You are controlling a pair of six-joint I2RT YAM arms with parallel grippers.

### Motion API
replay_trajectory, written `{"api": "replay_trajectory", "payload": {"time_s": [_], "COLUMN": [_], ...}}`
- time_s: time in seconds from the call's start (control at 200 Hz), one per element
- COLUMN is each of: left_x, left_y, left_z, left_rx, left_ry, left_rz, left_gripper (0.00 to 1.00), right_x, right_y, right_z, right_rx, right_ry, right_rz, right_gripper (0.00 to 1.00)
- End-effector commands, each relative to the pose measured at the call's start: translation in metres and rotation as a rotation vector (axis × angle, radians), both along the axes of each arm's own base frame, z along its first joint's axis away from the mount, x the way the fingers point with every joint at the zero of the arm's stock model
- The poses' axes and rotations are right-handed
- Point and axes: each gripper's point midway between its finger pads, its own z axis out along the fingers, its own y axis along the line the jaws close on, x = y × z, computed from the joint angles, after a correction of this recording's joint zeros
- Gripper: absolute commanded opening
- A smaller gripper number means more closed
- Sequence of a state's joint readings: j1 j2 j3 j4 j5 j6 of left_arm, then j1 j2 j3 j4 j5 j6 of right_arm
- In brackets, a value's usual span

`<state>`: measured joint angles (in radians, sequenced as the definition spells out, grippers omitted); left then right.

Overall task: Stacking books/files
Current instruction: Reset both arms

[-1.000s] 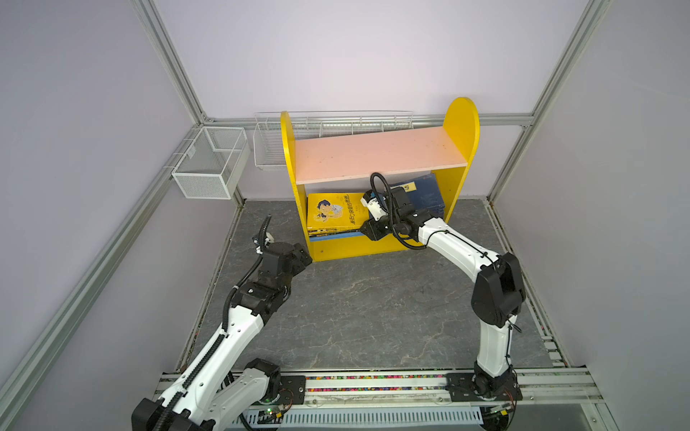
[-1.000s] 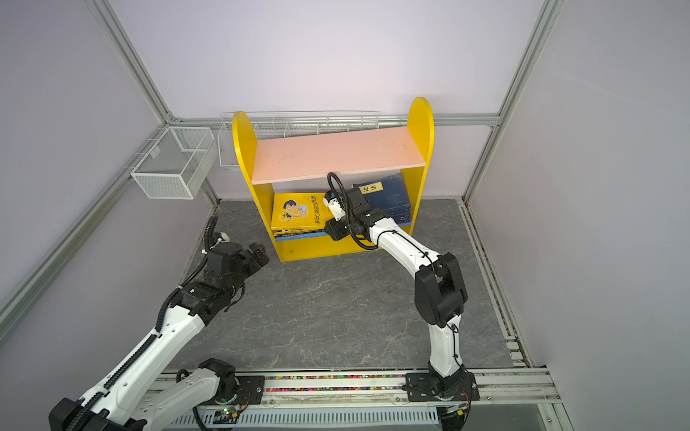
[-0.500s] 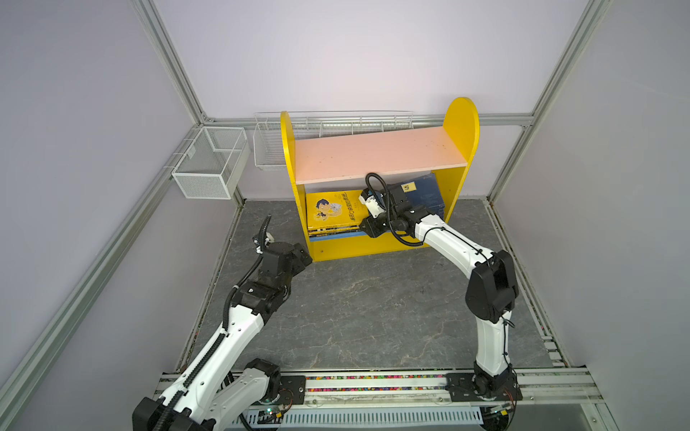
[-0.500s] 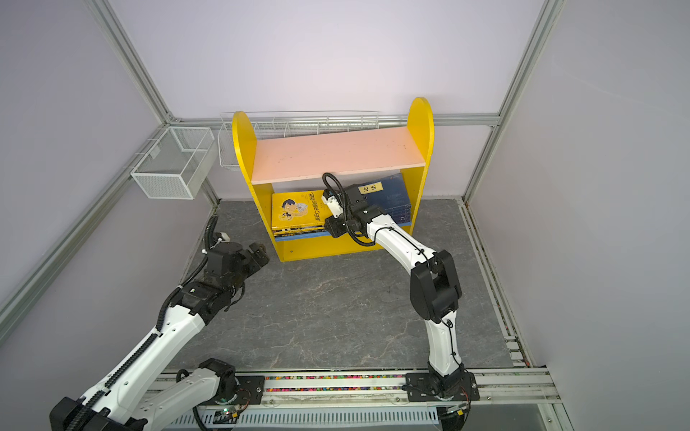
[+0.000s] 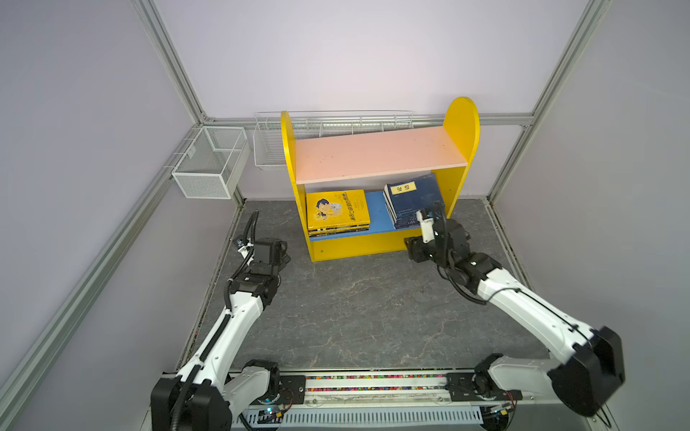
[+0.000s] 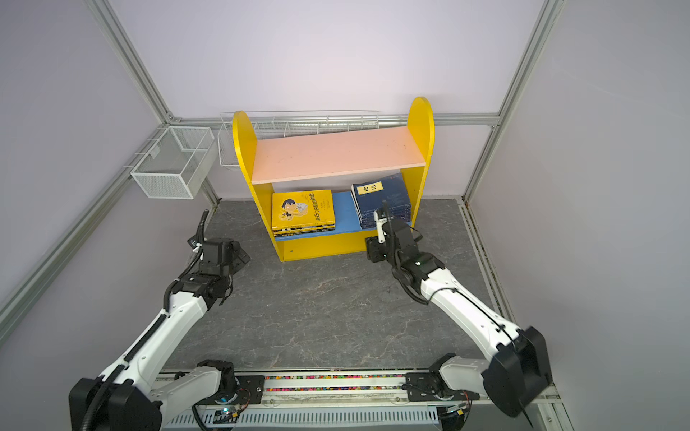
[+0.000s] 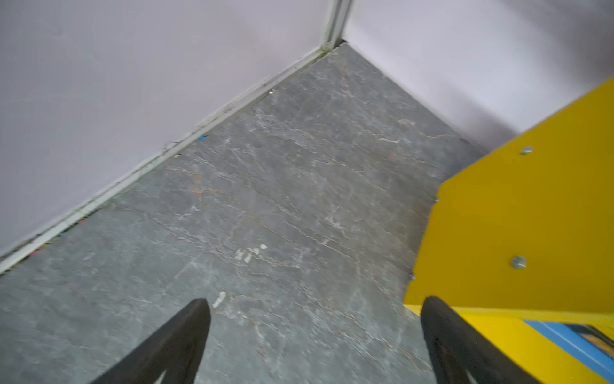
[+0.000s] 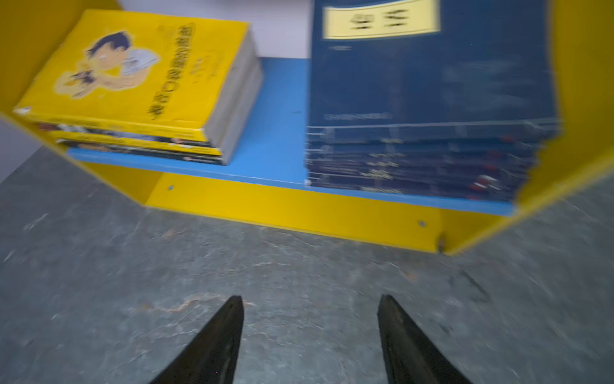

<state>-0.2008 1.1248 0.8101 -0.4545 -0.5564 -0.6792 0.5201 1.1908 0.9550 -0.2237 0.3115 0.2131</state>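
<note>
Books lie in two flat stacks on the blue lower shelf [image 5: 377, 213] of a yellow bookcase [image 5: 354, 247] that stands at the far edge of the grey marbled bench [image 5: 354, 309]. The yellow-topped stack [image 5: 338, 209] sits at the shelf end nearer the left arm. Its top cover shows a cartoon boy, and in the right wrist view a dark book, another yellow one and another dark one show under it [image 8: 133, 76]. The navy stack [image 5: 414, 199] sits at the opposite end, just beside the yellow side panel. Its top book carries a pale-yellow title label and the lower books' front edges are slightly staggered; the blur in the right wrist view hides their count. Bare blue shelf separates the two stacks. The pink upper shelf [image 5: 377, 153] carries nothing visible. The right pincer [image 8: 310, 297] hangs over the bench in front of the bookcase, facing the gap between the stacks, its jaws apart with nothing between them. The left pincer [image 7: 315, 301] hangs over the bench near the bookcase's outer side panel, spread wide and empty, well apart from both stacks.
</note>
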Motion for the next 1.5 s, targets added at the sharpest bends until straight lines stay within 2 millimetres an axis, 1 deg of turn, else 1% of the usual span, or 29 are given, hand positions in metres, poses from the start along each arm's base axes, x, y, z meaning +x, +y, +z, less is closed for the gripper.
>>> {"api": "replay_trajectory", "payload": {"time_s": [0.0, 0.07, 0.125, 0.175, 0.24, 0.3, 0.365, 0.38, 0.435, 0.495, 0.53, 0.545, 0.585, 0.595, 0.6, 0.605, 0.615, 0.635, 0.675, 0.7, 0.75, 0.795, 0.875, 0.92, 0.99, 1.08, 1.19, 1.28, 1.495], "left_x": [-0.001, 0.008, 0.013, 0.021, 0.03, 0.037, 0.046, 0.053, 0.059, 0.067, 0.07, 0.071, 0.071, 0.07, 0.07, 0.069, 0.068, 0.067, 0.069, 0.072, 0.071, 0.071, 0.071, 0.067, 0.069, 0.068, 0.069, 0.068, 0.068], "left_y": [0.034, 0.041, 0.047, 0.047, 0.049, 0.047, 0.039, 0.036, 0.028, 0.022, 0.018, 0.018, 0.018, 0.019, 0.019, 0.019, 0.018, 0.017, 0.014, 0.014, 0.012, 0.012, 0.009, 0.007, 0.007, 0.007, 0.007, 0.007, 0.007], "left_z": [-0.007, -0.012, -0.013, -0.016, -0.027, -0.043, -0.062, -0.06, -0.056, -0.051, -0.047, -0.045, -0.041, -0.04, -0.04, -0.039, -0.041, -0.045, -0.051, -0.043, -0.048, -0.051, -0.055, -0.064, -0.056, -0.063, -0.058, -0.061, -0.06], "left_rx": [0.209, 0.311, 0.342, 0.383, 0.443, 0.474, 0.45, 0.453, 0.429, 0.433, 0.448, 0.458, 0.476, 0.479, 0.479, 0.478, 0.474, 0.458, 0.448, 0.459, 0.42, 0.406, 0.383, 0.369, 0.407, 0.367, 0.4, 0.384, 0.391], "left_ry": [0.013, 0.014, 0.035, 0.07, 0.135, 0.181, 0.16, 0.137, 0.115, 0.012, -0.041, -0.059, -0.099, -0.105, -0.109, -0.114, -0.117, -0.127, -0.183, -0.224, -0.177, -0.174, -0.211, -0.21, -0.296, -0.221, -0.288, -0.251, -0.274], "left_rz": [0.14, 0.149, 0.173, 0.159, 0.146, 0.114, 0.054, 0.026, -0.008, -0.055, -0.091, -0.1, -0.104, -0.103, -0.101, -0.101, -0.104, -0.116, -0.168, -0.17, -0.187, -0.211, -0.253, -0.273, -0.273, -0.274, -0.275, -0.274, -0.275], "left_gripper": [0.99, 0.99, 0.99, 0.99, 0.99, 0.99, 0.99, 0.99, 0.99, 0.99, 0.99, 0.99, 0.99, 0.99, 0.99, 0.99, 0.99, 0.99, 0.99, 0.99, 0.99, 0.99, 0.99, 0.99, 0.99, 0.99, 0.99, 0.99, 0.99], "right_x": [-0.006, -0.008, -0.006, -0.005, 0.004, 0.014, 0.026, 0.029, 0.035, 0.041, 0.04, 0.039, 0.039, 0.039, 0.039, 0.04, 0.04, 0.04, 0.04, 0.04, 0.045, 0.042, 0.045, 0.043, 0.044, 0.043, 0.043, 0.044, 0.044], "right_y": [-0.095, -0.127, -0.146, -0.169, -0.187, -0.194, -0.193, -0.192, -0.187, -0.171, -0.17, -0.178, -0.173, -0.17, -0.169, -0.167, -0.165, -0.163, -0.163, -0.165, -0.162, -0.162, -0.162, -0.162, -0.163, -0.163, -0.163, -0.163, -0.163], "right_z": [-0.024, -0.034, -0.051, -0.065, -0.081, -0.091, -0.103, -0.104, -0.11, -0.118, -0.121, -0.122, -0.123, -0.123, -0.124, -0.124, -0.124, -0.126, -0.13, -0.135, -0.139, -0.147, -0.141, -0.145, -0.142, -0.143, -0.144, -0.143, -0.145], "right_rx": [-0.154, -0.251, -0.328, -0.364, -0.379, -0.386, -0.387, -0.388, -0.375, -0.347, -0.344, -0.336, -0.299, -0.282, -0.277, -0.27, -0.258, -0.236, -0.188, -0.147, -0.103, -0.1, -0.097, -0.103, -0.1, -0.098, -0.1, -0.098, -0.088], "right_ry": [-0.062, -0.099, -0.089, -0.056, -0.032, -0.064, -0.117, -0.135, -0.184, -0.217, -0.206, -0.193, -0.197, -0.205, -0.208, -0.21, -0.214, -0.214, -0.201, -0.188, -0.235, -0.159, -0.215, -0.174, -0.191, -0.172, -0.174, -0.177, -0.166], "right_rz": [-0.399, -0.49, -0.523, -0.617, -0.676, -0.707, -0.676, -0.666, -0.632, -0.53, -0.519, -0.531, -0.465, -0.437, -0.426, -0.409, -0.389, -0.362, -0.332, -0.308, -0.259, -0.254, -0.251, -0.252, -0.262, -0.259, -0.261, -0.258, -0.25], "right_gripper": [0.76, 0.78, 0.8, 0.81, 0.8, 0.8, 0.81, 0.81, 0.81, 0.81, 0.81, 0.81, 0.81, 0.84, 0.89, 1.0, 0.92, 0.89, 0.89, 0.89, 0.88, 0.88, 0.88, 0.88, 0.88, 0.88, 0.88, 0.88, 0.88]}}
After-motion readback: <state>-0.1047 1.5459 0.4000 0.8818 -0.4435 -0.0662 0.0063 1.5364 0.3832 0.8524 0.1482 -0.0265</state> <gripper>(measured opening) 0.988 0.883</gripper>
